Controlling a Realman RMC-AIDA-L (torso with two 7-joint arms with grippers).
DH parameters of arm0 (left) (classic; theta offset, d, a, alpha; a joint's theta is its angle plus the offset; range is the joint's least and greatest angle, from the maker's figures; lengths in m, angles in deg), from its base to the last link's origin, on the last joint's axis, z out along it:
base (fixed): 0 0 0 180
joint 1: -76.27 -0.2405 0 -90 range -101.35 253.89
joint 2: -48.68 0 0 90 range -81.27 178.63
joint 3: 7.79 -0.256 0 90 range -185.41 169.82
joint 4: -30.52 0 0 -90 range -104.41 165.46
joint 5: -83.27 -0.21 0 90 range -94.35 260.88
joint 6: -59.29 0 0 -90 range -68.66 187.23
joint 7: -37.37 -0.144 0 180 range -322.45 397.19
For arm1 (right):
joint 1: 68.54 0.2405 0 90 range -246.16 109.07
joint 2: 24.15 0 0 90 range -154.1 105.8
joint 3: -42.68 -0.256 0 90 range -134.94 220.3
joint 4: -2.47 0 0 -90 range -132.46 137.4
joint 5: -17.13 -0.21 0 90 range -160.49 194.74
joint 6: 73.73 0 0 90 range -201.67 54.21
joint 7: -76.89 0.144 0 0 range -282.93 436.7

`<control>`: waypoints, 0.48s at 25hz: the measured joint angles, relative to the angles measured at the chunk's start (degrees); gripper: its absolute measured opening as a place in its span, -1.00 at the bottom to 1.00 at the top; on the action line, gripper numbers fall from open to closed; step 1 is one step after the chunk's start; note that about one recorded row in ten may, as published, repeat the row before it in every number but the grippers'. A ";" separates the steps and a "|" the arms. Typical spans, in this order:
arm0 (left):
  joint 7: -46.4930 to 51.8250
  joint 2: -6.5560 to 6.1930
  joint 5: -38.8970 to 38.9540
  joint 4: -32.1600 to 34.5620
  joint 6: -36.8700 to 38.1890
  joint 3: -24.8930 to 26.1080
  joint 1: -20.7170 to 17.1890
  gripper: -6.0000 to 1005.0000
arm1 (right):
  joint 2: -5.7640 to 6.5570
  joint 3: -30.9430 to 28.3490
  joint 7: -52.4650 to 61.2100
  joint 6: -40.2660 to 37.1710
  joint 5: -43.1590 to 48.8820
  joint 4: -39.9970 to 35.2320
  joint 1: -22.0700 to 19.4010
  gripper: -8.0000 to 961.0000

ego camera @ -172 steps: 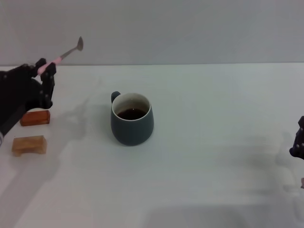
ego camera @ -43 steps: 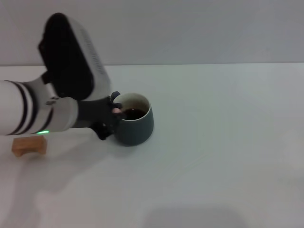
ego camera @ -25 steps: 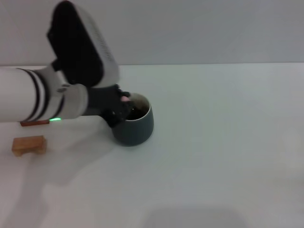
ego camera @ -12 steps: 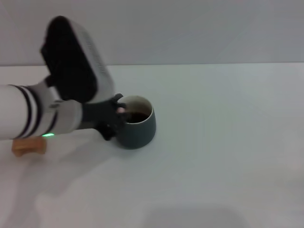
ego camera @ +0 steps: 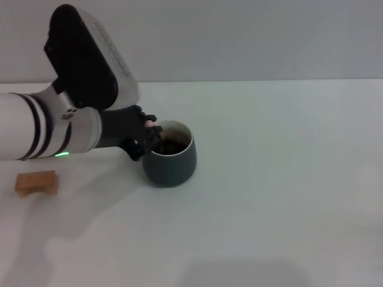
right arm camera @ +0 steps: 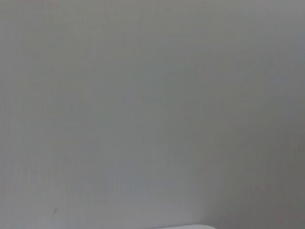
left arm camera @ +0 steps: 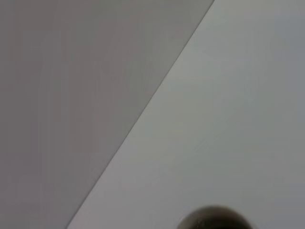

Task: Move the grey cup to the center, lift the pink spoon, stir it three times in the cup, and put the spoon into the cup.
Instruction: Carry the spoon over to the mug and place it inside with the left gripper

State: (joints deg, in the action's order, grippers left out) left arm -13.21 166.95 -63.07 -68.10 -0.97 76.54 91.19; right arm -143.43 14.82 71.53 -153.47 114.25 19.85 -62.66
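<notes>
left gripper (ego camera: 148, 133) pinching the pink spoon (ego camera: 149, 124) at the grey cup (ego camera: 170, 161) rim, left of frame centre | cup is sitting slightly right of a second ago | you are watching stirring under way | right gripper out of view

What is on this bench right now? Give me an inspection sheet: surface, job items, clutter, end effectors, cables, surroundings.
Surface: white table, matte.
Job items: grey cup upright near centre, dark liquid inside; pink spoon, only a pink tip shows at the cup's rim.
Clutter: one wooden block at the table's left edge.
End effectors: left end effector at the cup's left rim, holding the spoon; right not in view.
Cables: nothing seen.
Surroundings: plain grey wall.
</notes>
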 joint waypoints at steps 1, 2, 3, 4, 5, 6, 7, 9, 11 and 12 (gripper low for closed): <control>0.18 0.01 0.49 0.28 0.01 -0.10 0.31 -0.67 | 0.00 0.00 0.00 -0.29 0.00 0.02 -0.08 -0.99; 0.32 0.00 0.89 0.43 0.02 -0.21 0.52 -0.67 | 0.01 0.00 0.00 -0.62 0.00 0.02 -0.19 -0.99; 0.41 -0.02 1.32 0.46 0.07 -0.34 0.56 -0.67 | 0.02 0.00 0.00 -0.96 0.00 0.03 -0.32 -0.99; 0.50 -0.04 1.57 0.42 0.53 -0.49 0.46 -0.67 | 0.02 0.00 0.00 -1.19 0.00 0.03 -0.40 -0.99; 0.55 -0.02 1.68 0.20 1.35 -0.73 0.08 -0.67 | 0.02 0.00 0.00 -1.38 0.00 0.03 -0.47 -0.99; 0.58 0.01 1.85 -0.22 3.04 -1.23 -0.72 -0.67 | 0.02 0.00 0.00 -1.49 -0.06 0.03 -0.52 -0.99; 0.60 0.02 2.00 -0.59 5.06 -1.84 -1.60 -0.67 | 0.02 0.00 0.00 -1.60 -0.13 0.03 -0.56 -0.99; 0.60 -0.06 2.37 -1.21 8.87 -3.09 -3.08 -0.63 | 0.02 0.00 0.00 -1.78 -0.09 -0.07 -0.60 -0.99; 0.60 -0.13 2.63 -1.81 10.70 -4.11 -3.78 -0.55 | -0.03 0.00 0.00 -1.96 0.05 -0.18 -0.76 -0.99; 0.60 -0.13 2.75 -2.06 10.99 -4.46 -3.88 -0.51 | -0.04 0.00 0.00 -1.99 0.07 -0.18 -0.86 -0.99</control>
State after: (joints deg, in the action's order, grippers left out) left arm -12.61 166.83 -60.32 -70.17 10.02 72.07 87.31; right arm -143.47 14.82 71.52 -155.47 114.32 19.67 -63.52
